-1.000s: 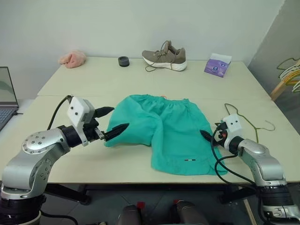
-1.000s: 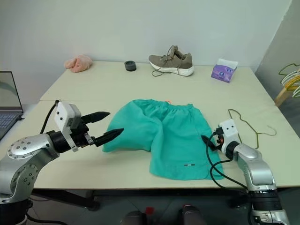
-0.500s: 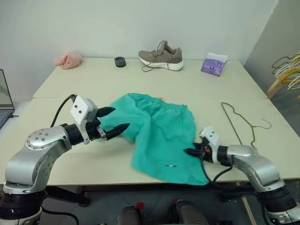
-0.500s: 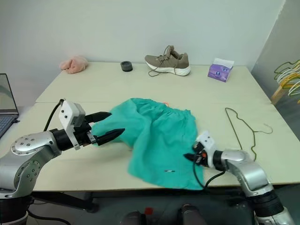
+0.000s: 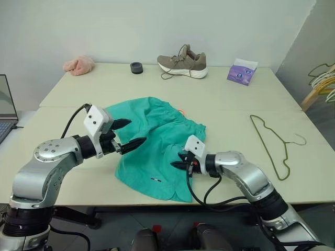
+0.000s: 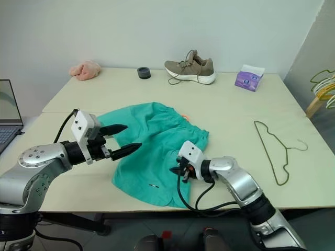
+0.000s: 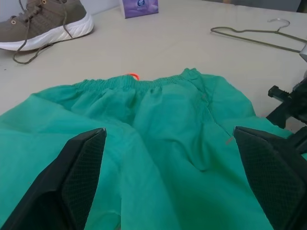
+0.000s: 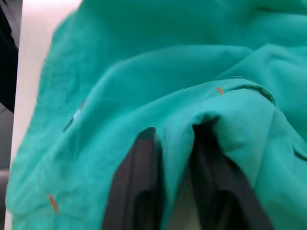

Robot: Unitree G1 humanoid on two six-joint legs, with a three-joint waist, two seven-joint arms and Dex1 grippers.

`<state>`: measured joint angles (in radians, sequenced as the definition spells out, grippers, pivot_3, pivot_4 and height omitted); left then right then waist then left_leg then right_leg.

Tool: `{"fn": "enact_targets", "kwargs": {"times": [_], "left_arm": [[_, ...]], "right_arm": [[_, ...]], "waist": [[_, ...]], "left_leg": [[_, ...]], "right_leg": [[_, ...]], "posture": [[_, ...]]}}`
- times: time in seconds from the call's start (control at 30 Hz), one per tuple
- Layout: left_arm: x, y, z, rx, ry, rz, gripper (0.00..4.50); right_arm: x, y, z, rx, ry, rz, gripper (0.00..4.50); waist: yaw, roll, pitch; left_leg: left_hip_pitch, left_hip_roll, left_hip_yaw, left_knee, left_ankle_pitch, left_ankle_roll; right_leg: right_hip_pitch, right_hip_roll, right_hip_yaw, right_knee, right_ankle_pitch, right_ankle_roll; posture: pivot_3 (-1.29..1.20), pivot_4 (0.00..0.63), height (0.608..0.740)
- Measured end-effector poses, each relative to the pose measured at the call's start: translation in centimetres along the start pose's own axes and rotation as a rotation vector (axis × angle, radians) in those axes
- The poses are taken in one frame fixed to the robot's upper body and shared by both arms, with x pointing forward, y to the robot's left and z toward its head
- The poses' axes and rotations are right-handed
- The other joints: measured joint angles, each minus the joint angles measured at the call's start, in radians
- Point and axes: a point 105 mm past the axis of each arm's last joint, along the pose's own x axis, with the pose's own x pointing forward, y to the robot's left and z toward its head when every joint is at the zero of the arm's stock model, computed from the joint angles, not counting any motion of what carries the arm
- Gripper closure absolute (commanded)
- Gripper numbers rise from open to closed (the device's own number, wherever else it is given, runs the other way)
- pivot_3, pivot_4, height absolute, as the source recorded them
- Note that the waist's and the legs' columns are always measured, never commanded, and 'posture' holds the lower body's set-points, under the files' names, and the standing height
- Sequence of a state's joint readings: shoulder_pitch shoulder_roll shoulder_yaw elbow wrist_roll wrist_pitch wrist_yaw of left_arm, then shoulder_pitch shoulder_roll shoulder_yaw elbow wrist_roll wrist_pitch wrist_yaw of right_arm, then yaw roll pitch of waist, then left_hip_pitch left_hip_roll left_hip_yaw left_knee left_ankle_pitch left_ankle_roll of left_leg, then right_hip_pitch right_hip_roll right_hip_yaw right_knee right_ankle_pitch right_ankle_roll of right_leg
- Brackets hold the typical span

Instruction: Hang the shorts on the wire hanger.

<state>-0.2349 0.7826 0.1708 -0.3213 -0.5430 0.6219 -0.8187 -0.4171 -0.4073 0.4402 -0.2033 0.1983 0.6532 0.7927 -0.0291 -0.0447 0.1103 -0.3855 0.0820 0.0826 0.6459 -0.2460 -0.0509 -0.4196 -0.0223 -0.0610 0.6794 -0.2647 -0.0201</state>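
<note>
Left eye view: the shorts (image 5: 157,146) lie bunched near the front middle of the table (image 5: 235,104), with the gathered waistband toward the far side and one leg trailing to the front edge, where a tiny white mark sits near the hem. The right gripper (image 5: 178,164) reaches in from the right across the cloth; in the right wrist view its two black fingers (image 8: 136,187) stand close together with a fold of the teal fabric pinched between them. The left gripper (image 5: 132,135) hovers at the left edge of the shorts with its fingers spread wide, nothing between them; the left wrist view shows both fingertips (image 7: 79,172) apart above the cloth. The wire hanger (image 5: 272,144) lies flat on the table well to the right of the shorts, hook toward the right edge, untouched by either gripper. Along the far side of the table sit a pink fluffy cloth (image 5: 79,65), a small dark round object (image 5: 137,67), a grey sneaker (image 5: 183,61) and a purple tissue pack (image 5: 242,71).
</note>
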Motion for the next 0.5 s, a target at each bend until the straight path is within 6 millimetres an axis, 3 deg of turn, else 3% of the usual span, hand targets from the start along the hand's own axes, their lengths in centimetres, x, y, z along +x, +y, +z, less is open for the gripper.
{"fn": "enact_targets", "kwargs": {"times": [0.23, 0.4, 0.5], "left_arm": [[0.7, -2.8, -1.5, -0.036, 0.048, -0.113, 0.0], [0.8, -4.4, -2.3, -0.077, 0.07, -0.185, 0.0], [0.8, -4.8, -2.3, -0.079, 0.069, -0.196, 0.0]], "right_arm": [[-2.7, 2.3, -0.4, -0.108, 0.045, 0.119, 0.01], [-5.1, 2.7, 0.9, -0.199, -0.02, 0.158, 0.01], [-5.9, 1.0, 0.8, -0.334, -0.016, 0.07, 0.01]], "waist": [[-0.008, 0.0, 0.0], [-0.006, 0.0, 0.0], [-0.004, 0.0, 0.0]], "left_leg": [[0.002, 0.002, 0.0, 0.0, 0.0, 0.0], [0.003, 0.002, -0.001, 0.0, 0.0, 0.0], [0.003, 0.001, 0.0, 0.0, 0.0, 0.0]], "right_leg": [[0.0, 0.002, -0.001, 0.002, 0.0, 0.0], [0.0, 0.002, -0.001, 0.002, 0.0, 0.0], [0.001, 0.002, 0.0, 0.002, 0.0, 0.0]], "posture": [[-0.06, 0.075, 0.74], [-0.06, 0.078, 0.74], [-0.06, 0.079, 0.74]]}}
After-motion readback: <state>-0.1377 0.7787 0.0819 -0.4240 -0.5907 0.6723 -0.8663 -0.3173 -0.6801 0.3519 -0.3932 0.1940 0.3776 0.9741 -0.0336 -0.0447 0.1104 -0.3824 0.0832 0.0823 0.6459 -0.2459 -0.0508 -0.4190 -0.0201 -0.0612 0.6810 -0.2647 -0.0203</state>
